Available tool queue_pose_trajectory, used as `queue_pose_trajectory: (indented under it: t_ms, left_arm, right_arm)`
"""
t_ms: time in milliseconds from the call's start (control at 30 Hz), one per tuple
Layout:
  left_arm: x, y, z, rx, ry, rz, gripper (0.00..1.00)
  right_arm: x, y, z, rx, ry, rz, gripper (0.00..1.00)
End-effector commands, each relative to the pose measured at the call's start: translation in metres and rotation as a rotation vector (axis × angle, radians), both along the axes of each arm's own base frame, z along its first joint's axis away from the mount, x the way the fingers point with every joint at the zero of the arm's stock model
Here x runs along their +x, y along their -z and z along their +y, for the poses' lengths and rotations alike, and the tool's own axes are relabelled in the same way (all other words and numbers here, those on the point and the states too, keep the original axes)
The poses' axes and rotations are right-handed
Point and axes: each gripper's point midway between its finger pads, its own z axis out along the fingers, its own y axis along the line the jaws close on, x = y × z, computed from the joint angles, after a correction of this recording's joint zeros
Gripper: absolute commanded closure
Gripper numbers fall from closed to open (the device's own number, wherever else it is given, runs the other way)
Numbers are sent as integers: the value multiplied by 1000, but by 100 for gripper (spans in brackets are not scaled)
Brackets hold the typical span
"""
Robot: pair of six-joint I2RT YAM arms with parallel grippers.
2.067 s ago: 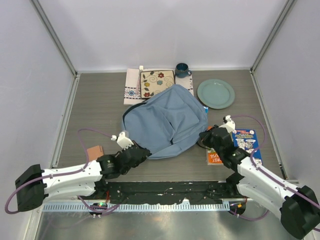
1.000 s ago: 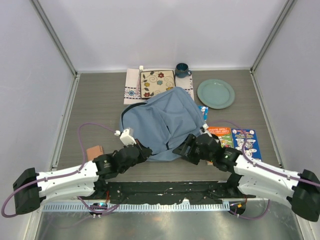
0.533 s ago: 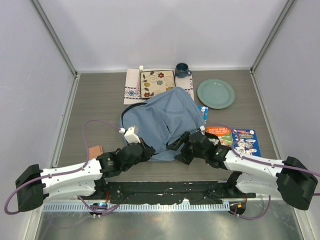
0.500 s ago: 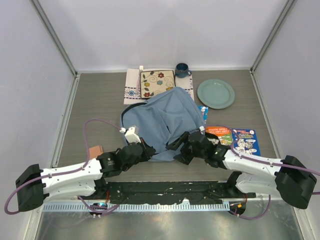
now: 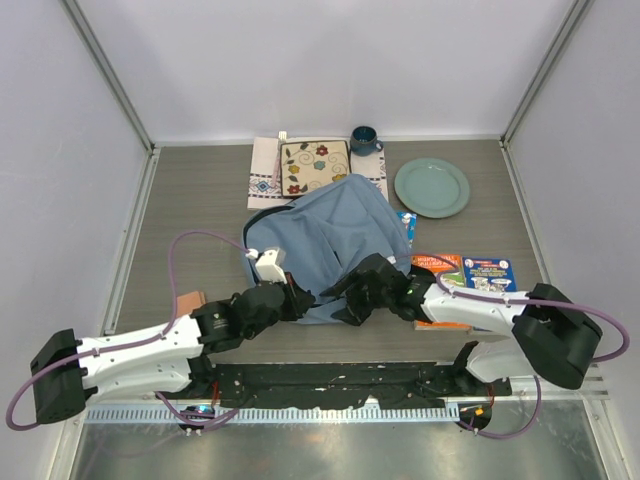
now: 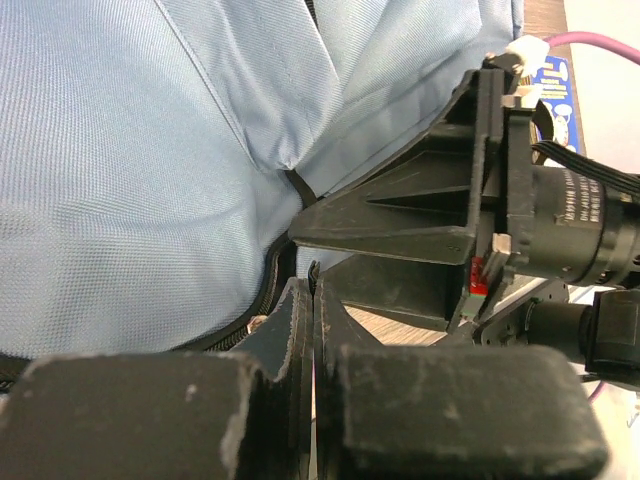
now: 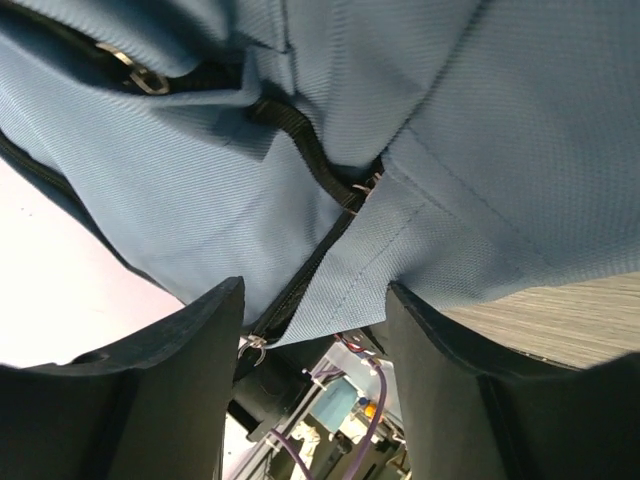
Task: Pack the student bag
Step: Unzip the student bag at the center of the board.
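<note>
White walls close in a grey wood-grain counter (image 5: pixel 200 200). Far left, at the bag's 8 o'clock, lies a small brown block (image 5: pixel 190 301). Next, the left end effector (image 5: pixel 296 300) is clenched tight, its fingertips (image 6: pixel 300 305) against the dark zipper edge of the student bag (image 5: pixel 335 235); I cannot tell whether anything is pinched. The light-blue bag lies slumped mid-counter. At its 12 o'clock are a white patterned cloth mat (image 5: pixel 262 182), a floral square tile (image 5: pixel 314 165) and a dark blue mug (image 5: pixel 364 139). The right end effector (image 5: pixel 352 298) stands released at the bag's 6 o'clock edge, its fingers (image 7: pixel 185 390) spread, with fabric and a black strap (image 7: pixel 310 160) showing between them. A teal plate (image 5: pixel 431 187) sits at 2 o'clock and two booklets (image 5: pixel 490 275) at 4 o'clock.
</note>
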Motion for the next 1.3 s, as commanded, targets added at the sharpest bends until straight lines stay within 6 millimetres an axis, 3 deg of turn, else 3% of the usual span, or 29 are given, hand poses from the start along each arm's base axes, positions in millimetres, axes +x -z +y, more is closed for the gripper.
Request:
queue_pose_trajectory:
  t_ms: [0, 167, 267, 333, 467, 567, 967, 1133, 1233, 1267]
  left_arm:
    - [5, -38, -11, -90, 30, -86, 100]
    - [2, -41, -13, -93, 55, -98, 100]
    - [2, -42, -14, -92, 66, -101, 100]
    - [1, -42, -15, -92, 70, -99, 100]
    - [2, -39, -14, -85, 62, -95, 100]
    - [4, -39, -12, -75, 48, -97, 100]
    - [12, -49, 2, -59, -24, -124, 100]
    - [13, -56, 1, -71, -23, -134, 100]
    - [12, -59, -1, -80, -14, -136, 100]
    - [12, -61, -2, -84, -11, -137, 100]
  right_arm:
    - [0, -4, 10, 53, 36, 49, 39]
    - [3, 5, 11, 37, 49, 60, 61]
    - [4, 8, 13, 30, 44, 62, 64]
    - [6, 4, 17, 52, 40, 46, 62]
    - [6, -5, 20, 97, 33, 28, 45]
    - [4, -14, 18, 117, 21, 4, 37]
    - [-16, -37, -10, 164, 96, 55, 34]
    - [-18, -49, -4, 216, 131, 75, 32]
    - [-20, -48, 6, 243, 126, 105, 30]
    - [-17, -56, 13, 282, 120, 93, 30]
